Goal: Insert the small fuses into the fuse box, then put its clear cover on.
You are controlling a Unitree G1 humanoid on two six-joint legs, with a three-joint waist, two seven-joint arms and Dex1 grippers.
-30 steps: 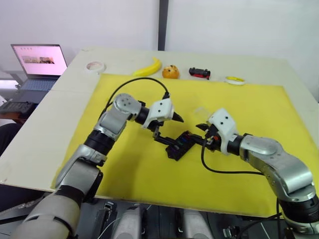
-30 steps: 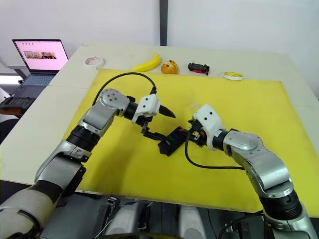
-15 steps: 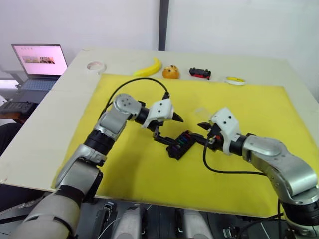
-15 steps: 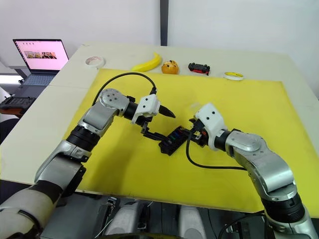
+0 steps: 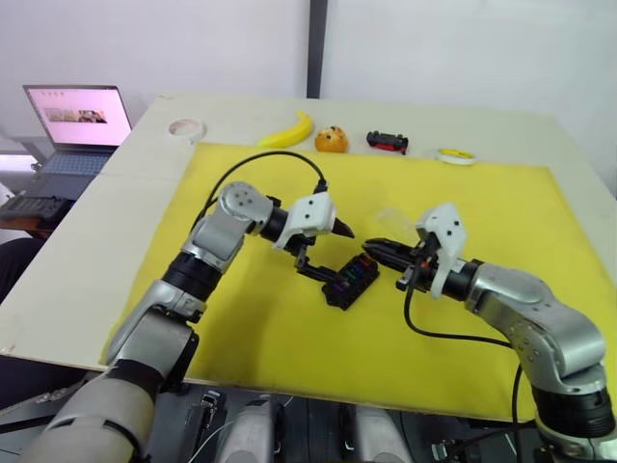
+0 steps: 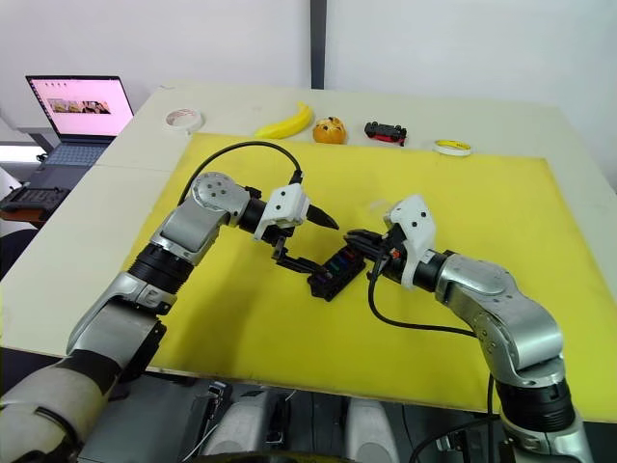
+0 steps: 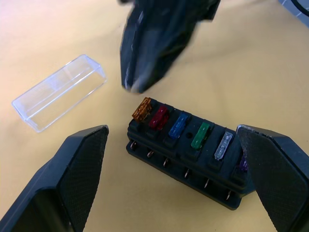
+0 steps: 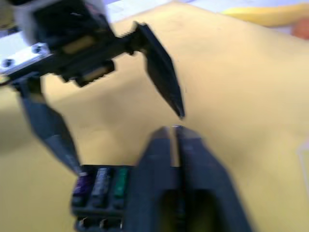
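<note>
The black fuse box (image 5: 350, 280) lies on the yellow mat with a row of small fuses (image 7: 177, 124) seated in its slots: orange, red, blue, green, grey and purple. My left gripper (image 5: 325, 249) is open and straddles the box from above, its lower fingertip (image 8: 77, 166) close to the purple end. My right gripper (image 5: 371, 244) is shut, with nothing seen between its fingers, and its tip hovers just over the orange end of the box. The clear cover (image 7: 58, 92) lies on the mat just beyond the box.
At the table's far edge are a banana (image 5: 289, 130), an orange fruit (image 5: 330, 140), a black-and-red toy car (image 5: 386, 142), a yellow tape ring (image 5: 454, 154) and a white tape roll (image 5: 183, 127). A laptop (image 5: 77, 121) sits off to the left.
My right gripper has turned and swung up; its shut fingers now point left over the far end of the box. The left arm and the box have stayed put.
</note>
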